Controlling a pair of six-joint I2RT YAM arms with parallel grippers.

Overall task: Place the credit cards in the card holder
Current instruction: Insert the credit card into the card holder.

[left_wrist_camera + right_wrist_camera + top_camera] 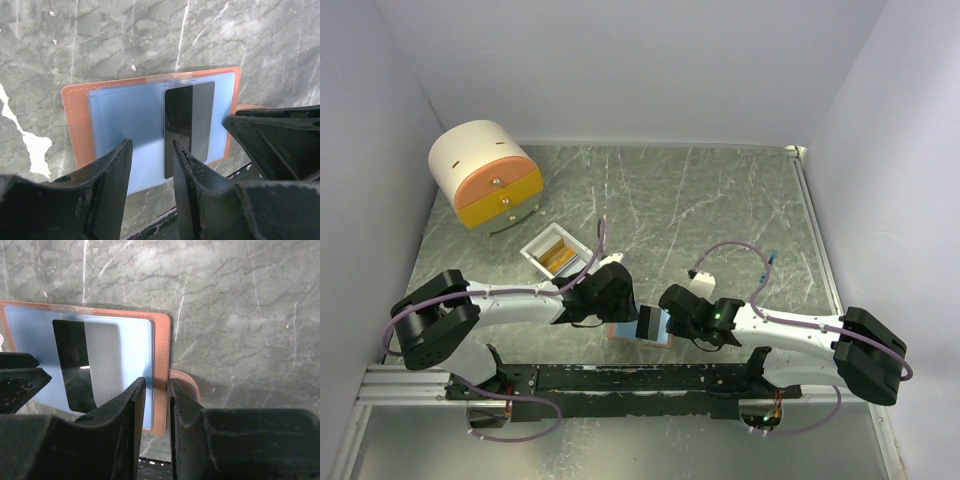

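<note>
From above, I see the card holder (658, 330) lying open on the counter (720, 200), between the left end effector (626, 314) and the right end effector (671, 318).

On the left wrist view, the left end effector stands moderately wide, with only pale blue lining in its gap. A dark credit card (189, 127) sits in a pocket just past its right finger (192, 190).

On the right wrist view, the right end effector is narrow over the holder's salmon edge; I cannot tell whether it clamps it.
</note>
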